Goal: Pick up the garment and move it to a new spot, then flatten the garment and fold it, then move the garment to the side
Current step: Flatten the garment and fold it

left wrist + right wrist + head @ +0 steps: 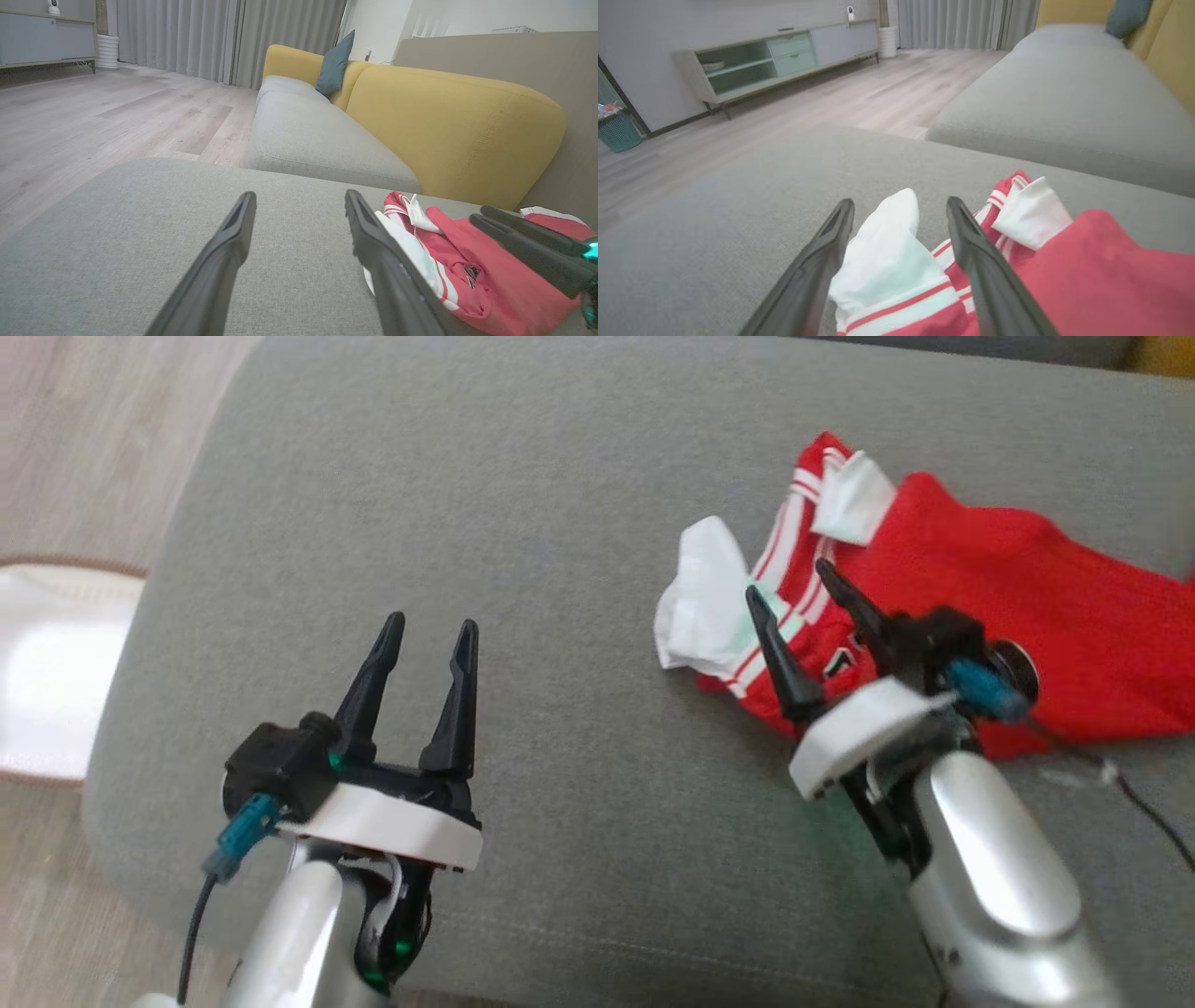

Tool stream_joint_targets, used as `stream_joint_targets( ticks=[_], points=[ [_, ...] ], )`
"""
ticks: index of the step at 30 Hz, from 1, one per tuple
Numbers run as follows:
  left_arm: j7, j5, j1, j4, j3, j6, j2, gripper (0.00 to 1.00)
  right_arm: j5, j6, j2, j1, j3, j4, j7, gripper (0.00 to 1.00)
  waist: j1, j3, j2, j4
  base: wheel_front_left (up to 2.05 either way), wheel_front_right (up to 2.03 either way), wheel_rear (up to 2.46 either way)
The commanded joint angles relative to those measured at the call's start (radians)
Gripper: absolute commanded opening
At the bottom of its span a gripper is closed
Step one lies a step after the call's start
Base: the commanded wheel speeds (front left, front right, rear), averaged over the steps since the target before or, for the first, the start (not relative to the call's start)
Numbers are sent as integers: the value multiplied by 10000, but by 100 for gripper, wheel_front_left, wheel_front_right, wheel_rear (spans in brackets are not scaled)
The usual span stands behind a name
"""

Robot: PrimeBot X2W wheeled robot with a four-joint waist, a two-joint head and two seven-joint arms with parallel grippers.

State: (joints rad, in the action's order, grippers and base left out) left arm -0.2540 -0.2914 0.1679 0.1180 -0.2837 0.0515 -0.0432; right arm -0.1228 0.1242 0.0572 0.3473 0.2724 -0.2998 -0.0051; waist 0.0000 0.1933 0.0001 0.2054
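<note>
One grey fabric sofa cushion [560,476] sits over pale wood floor [84,439], its rounded edge at the left. One crumpled red garment with white stripes and cuffs [1027,597] lies on its right side, with open cloth leftward. The left end effector [431,623] is spread wide and empty. The right end effector [789,581] is spread wide over a white cuff.

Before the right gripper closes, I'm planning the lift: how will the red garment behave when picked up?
Likely floppy: the red garment lies crumpled on the grey cushion, so it should droop from a single pinch. Probably light, being thin cloth. Its white part sits between the open right gripper's fingers; grabbed there, the rest may trail.
</note>
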Motion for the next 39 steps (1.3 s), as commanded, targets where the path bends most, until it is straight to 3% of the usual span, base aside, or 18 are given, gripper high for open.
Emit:
stream_joint_targets(
  ticks=[1,13,14,15,25,32,36,37,38,39],
  points=[
    [-78,-78,444,-302,235,-45,-70,100,-65,65,-22,593,249,-9,175,100,0,231,-1,313,0,0,0],
    [-78,-429,666,-126,-122,-163,-70,100,-1328,65,777,2923,1204,-3374,1845,100,0,755,-1,1372,0,0,0],
    [-78,-442,679,-118,-142,-163,-70,100,-1481,65,845,3054,1412,-3535,1950,58,0,770,-1,1417,0,0,0],
    [-78,-454,689,-110,-154,-169,-70,100,-1680,65,897,3192,1607,-3629,1984,0,0,784,-1,1457,0,0,0],
    [-78,-547,797,-118,-144,-224,-70,100,-2286,65,1267,5333,2730,-3605,380,0,0,774,-1,1526,0,0,0],
    [-78,-587,748,-143,-160,-292,-70,100,-2481,65,844,6149,4638,-3827,-900,0,0,631,-1,1482,0,0,0],
    [-78,-572,699,-140,-125,-308,-70,100,-2695,65,596,5975,5417,-4141,-1106,0,0,613,-1,1382,0,0,0],
    [-78,-558,684,-126,-118,-303,-70,100,-2777,65,511,5876,5675,-4257,-1136,64,0,605,-1,1328,0,0,0],
    [-78,-537,668,-104,-107,-297,-70,100,-2885,65,426,5766,5890,-4402,-1112,100,0,593,-1,1262,0,0,0],
    [-78,-516,654,-84,-89,-295,-70,100,-2955,65,352,5677,6096,-4505,-1143,100,0,577,-1,1184,0,0,0]
  ],
)
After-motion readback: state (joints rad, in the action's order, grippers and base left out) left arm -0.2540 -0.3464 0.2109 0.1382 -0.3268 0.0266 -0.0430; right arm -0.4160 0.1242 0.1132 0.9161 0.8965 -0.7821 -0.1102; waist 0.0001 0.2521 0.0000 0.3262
